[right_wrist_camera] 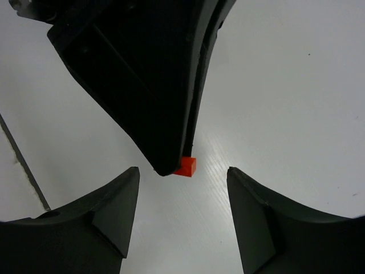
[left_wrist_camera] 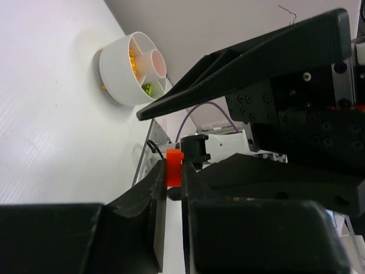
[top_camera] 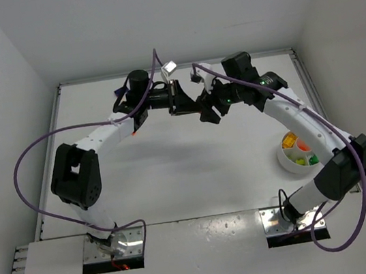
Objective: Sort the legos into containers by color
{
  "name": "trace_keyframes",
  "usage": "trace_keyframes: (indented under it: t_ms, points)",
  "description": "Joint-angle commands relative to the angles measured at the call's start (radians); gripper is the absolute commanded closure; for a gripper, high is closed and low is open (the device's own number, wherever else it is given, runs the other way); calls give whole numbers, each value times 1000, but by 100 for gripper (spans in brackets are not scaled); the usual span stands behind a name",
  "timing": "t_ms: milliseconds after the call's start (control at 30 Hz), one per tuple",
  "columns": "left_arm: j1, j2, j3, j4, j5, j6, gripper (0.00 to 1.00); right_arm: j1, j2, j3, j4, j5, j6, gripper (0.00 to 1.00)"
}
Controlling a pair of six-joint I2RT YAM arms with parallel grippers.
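Observation:
My left gripper (left_wrist_camera: 174, 164) is shut on a small red-orange lego (left_wrist_camera: 174, 172), pinched at the fingertips above the table at the back middle. In the right wrist view the same lego (right_wrist_camera: 186, 166) sticks out of the left gripper's dark fingers (right_wrist_camera: 154, 85), which reach in from above. My right gripper (right_wrist_camera: 182, 174) is open, with its jaws on either side just below the lego and not touching it. In the top view the left gripper (top_camera: 188, 103) and the right gripper (top_camera: 207, 111) meet tip to tip. The round white dish (top_camera: 284, 160) at the right holds orange, yellow, green and red-orange legos in separate sections.
The dish also shows in the left wrist view (left_wrist_camera: 117, 71), far off on the white table. The right gripper's fingers (left_wrist_camera: 256, 63) fill much of that view. Purple cables loop beside both arms. White walls close in the table on three sides.

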Motion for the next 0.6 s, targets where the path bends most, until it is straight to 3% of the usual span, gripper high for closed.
trace_keyframes:
  t_ms: [0, 200, 300, 433, 567]
  points:
    - [-14, 6, 3, 45, 21, -30, 100, 23, 19, 45, 3, 34, -44, 37]
    - [-23, 6, -7, 45, 30, -30, 100, 55, 29, 63, 3, 62, -44, 40]
    - [-23, 6, -16, 45, 30, -30, 100, 55, 38, 63, 3, 72, -44, 52]
    - [-23, 6, -16, 45, 30, -30, 100, 55, 38, 63, 12, 72, -44, 59]
    - [-23, 6, -27, 45, 30, -30, 100, 55, 38, 81, 12, 82, -44, 74]
